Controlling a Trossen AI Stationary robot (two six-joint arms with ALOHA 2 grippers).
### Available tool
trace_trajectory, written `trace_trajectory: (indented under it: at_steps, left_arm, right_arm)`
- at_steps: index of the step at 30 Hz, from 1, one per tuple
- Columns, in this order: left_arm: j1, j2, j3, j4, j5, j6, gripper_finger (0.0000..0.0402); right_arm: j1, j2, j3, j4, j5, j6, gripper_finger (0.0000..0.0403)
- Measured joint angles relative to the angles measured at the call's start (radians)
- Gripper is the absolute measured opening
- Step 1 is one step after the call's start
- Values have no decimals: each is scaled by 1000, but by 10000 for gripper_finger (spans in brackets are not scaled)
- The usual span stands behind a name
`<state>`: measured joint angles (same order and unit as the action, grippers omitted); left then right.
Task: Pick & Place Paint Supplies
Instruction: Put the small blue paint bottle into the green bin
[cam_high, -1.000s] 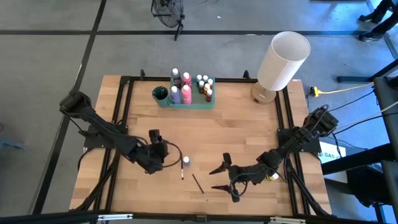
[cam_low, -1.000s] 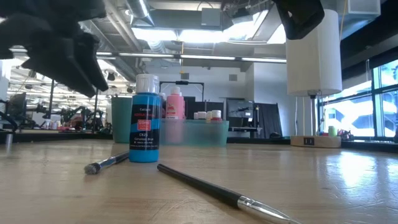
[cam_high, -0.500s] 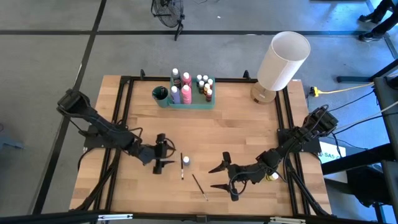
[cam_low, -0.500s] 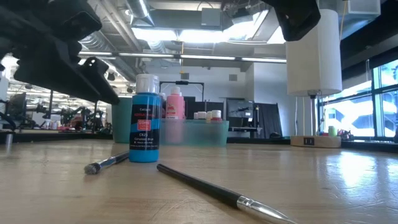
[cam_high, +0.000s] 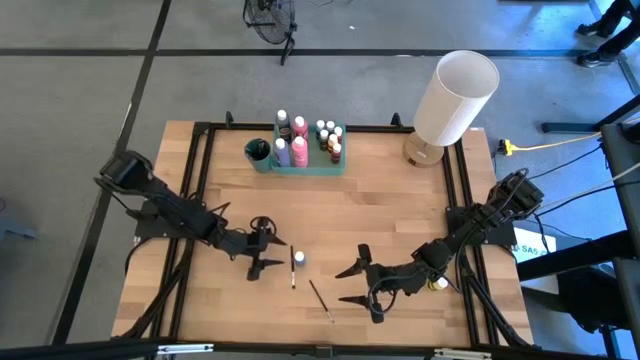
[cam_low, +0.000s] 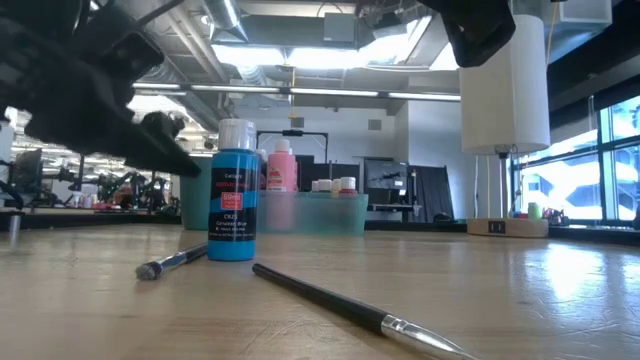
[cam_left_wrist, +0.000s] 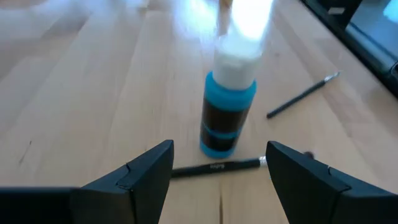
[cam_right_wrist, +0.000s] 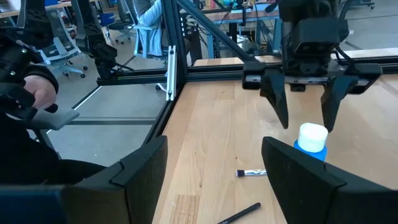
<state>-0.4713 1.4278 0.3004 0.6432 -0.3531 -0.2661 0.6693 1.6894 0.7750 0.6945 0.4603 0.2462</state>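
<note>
We take the blue bottle (cam_high: 299, 258) as our landmark. It stands upright on the table (cam_high: 400, 210), its long axis vertical and its white cap pointing up.

Nearest to the front edge of the table lies one brush (cam_high: 321, 300), in front of the bottle and a little toward the right arm's side. Its long axis runs diagonally, and in the low view the metal ferrule end points toward the table front. The right gripper (cam_high: 358, 285) waits near this brush, further to that side of the bottle, with its jaws spread and holding nothing.

A second brush (cam_high: 292, 268) lies just beside the bottle, on the left arm's side. Its long axis runs from front to back of the table, almost straight.

The left gripper (cam_high: 268, 252) is close to the bottle on that same side, and its jaws are spread wide. In the left wrist view the bottle (cam_left_wrist: 227, 106) appears between the two fingers but ahead of them, not yet touched. We judge that the step in hand is the approach to grasp the bottle. The next move calls for advancing until the bottle sits between the fingers, and then closing on its body without knocking the brush.

Far behind the bottle, near the back edge, the tray (cam_high: 310, 165) already holds several bottles.
</note>
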Motion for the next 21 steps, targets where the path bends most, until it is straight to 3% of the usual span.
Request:
trace_trajectory:
  at_steps: [16, 21]
  left_arm:
    - [11, 267, 5, 385, -19, 44, 253]
    - [23, 334, 40, 405, -2, 44, 253]
  right_arm:
    - [0, 0, 0, -2, 0, 0, 265]
    - [-1, 0, 0, -2, 0, 0, 265]
